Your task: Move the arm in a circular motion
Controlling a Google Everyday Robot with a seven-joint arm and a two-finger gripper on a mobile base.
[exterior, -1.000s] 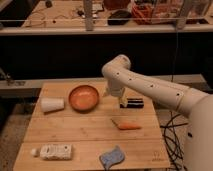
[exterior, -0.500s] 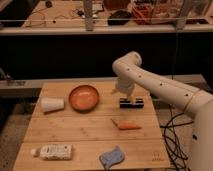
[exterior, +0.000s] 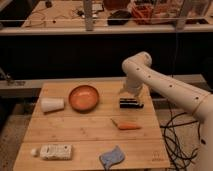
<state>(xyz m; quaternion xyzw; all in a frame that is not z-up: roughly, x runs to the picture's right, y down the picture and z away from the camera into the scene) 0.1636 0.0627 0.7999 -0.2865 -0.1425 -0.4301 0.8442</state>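
Note:
The arm [exterior: 170,90] is cream-white with thick rounded segments. It reaches in from the right edge of the camera view to a bulbous elbow [exterior: 137,63] above the table's far right part. From the elbow a short segment points down to the gripper [exterior: 131,91], which hangs well above a small dark object [exterior: 131,103] lying on the wooden table [exterior: 90,132]. Nothing shows in the gripper.
On the table are an orange bowl [exterior: 83,97], a white cup on its side [exterior: 52,104], a carrot [exterior: 128,126], a blue cloth [exterior: 112,156] and a white package [exterior: 54,151]. Black cables [exterior: 176,137] hang at the right. A cluttered shelf [exterior: 100,25] runs behind.
The elbow and gripper have swung steadily to the right, from beside the bowl's right rim to above the dark object. The things on the table have not moved.

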